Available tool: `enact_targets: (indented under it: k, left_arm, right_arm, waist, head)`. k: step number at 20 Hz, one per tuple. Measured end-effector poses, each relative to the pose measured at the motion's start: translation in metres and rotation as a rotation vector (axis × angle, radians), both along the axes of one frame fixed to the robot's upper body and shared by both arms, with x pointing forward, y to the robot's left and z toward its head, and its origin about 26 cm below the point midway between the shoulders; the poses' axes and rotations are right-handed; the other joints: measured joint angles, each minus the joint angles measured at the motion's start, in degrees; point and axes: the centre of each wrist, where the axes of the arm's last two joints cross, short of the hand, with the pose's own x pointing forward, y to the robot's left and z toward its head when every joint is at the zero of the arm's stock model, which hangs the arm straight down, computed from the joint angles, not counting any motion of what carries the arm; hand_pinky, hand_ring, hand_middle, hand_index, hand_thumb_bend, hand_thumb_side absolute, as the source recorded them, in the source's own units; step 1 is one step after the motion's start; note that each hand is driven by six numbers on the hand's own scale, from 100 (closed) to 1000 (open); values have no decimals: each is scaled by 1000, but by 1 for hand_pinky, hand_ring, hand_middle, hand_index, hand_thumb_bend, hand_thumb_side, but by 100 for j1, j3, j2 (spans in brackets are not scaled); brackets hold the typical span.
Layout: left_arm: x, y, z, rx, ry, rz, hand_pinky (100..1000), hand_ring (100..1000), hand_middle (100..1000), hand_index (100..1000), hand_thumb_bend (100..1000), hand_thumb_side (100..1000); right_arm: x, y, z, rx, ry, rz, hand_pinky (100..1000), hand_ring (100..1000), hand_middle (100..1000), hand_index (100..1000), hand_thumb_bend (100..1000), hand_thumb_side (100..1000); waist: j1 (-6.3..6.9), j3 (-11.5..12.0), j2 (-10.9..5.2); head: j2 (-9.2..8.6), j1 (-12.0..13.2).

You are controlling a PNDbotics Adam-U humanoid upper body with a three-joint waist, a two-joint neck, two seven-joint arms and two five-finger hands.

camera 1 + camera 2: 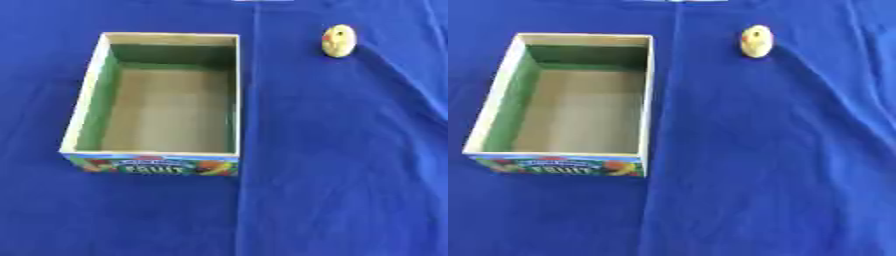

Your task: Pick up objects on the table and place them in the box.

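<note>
- Blue cloth [350, 165] covers the whole table; a long crease runs down it just right of the box, and more folds fan out toward the right edge.
- Box [87, 100] sits left of centre, open top, green inner walls, bare cardboard floor. Nothing inside it. Printed fruit label on the near wall.
- Only one loose object in sight: a small yellowish oval thing [339, 41] with a red spot, lying on the cloth at the far right, well apart from the box and beyond its far right corner.
- Neither hand appears in either eye view, so the state of the fingers cannot be told — whether released, clenched or holding something is unknown.
- Task judged at its start: object not yet picked, box still empty.
- Risk: the object looks rounded; a touch from the side could roll it away, possibly along the nearby fold.
- Risk: fingers closing low could catch the cloth along with the object, dragging the fabric and shifting the box.
- Risk: the box is light cardboard; a hand brushing its right wall on the way in could push or tip it.
- Risk: a release from too high could let the object bounce out.
</note>
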Motion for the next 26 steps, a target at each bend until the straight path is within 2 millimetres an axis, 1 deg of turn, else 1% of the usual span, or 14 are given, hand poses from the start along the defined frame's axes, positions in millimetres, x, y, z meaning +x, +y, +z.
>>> enact_targets:
  k: [4,5,8,10,13,16,17,19,22,24,26]
  left_arm:
    - [0,0,0,0,0,0,579,824,847,831,100,1000]
    - [0,0,0,0,0,0,580,824,846,831,100,1000]
    - [0,0,0,0,0,0,580,824,846,831,100,1000]
    - [0,0,0,0,0,-1,580,824,846,831,100,1000]
    - [0,0,0,1,1,-3,580,824,846,831,100,1000]
    - [0,0,0,3,5,-6,580,824,846,831,100,1000]
    - [0,0,0,3,6,-7,580,824,846,831,100,1000]
    - [0,0,0,4,8,-9,580,823,846,831,100,1000]
    - [0,-2,-1,9,10,-17,580,823,846,830,100,1000]
    - [0,-2,-1,10,11,-21,580,823,846,830,100,1000]
    - [0,-2,-1,11,13,-24,580,823,846,830,100,1000]
  right_arm:
    - [0,0,0,-1,0,0,755,663,598,857,100,847]
    - [0,0,2,-5,-1,1,775,670,606,860,100,858]
    - [2,1,11,-55,7,4,781,672,609,861,100,856]
    - [3,2,17,-90,14,9,803,685,626,865,100,851]
    - [7,8,34,-181,3,27,816,696,641,864,100,822]
    - [9,13,55,-285,-7,11,832,717,667,871,100,829]
    - [10,15,62,-319,-10,3,852,762,695,882,100,830]
    - [11,21,76,-389,-11,-12,859,792,723,896,100,845]
    - [12,30,94,-486,-3,-35,864,804,749,915,100,875]
    - [16,31,104,-537,26,-58,869,811,768,931,100,908]
    - [22,31,111,-575,71,-83,868,810,775,935,100,918]
  waist:
    - [-11,2,-1]
    - [-17,2,-1]
    - [-23,15,-6]
    - [-39,47,-19]
    - [-107,86,-44]
    - [-122,143,-75]
    - [-127,158,-85]
    - [-139,193,-88]
    - [-142,231,-90]
    - [-142,257,-92]
    - [-143,289,-98]
  head:
    - [-22,-14]
    - [-23,-15]
    - [-24,-23]
    - [-24,-45]
    - [-25,-82]
    - [-23,-131]
    - [-21,-149]
    - [-17,-176]
    - [-16,-218]
    - [-16,-247]
    - [-17,-282]
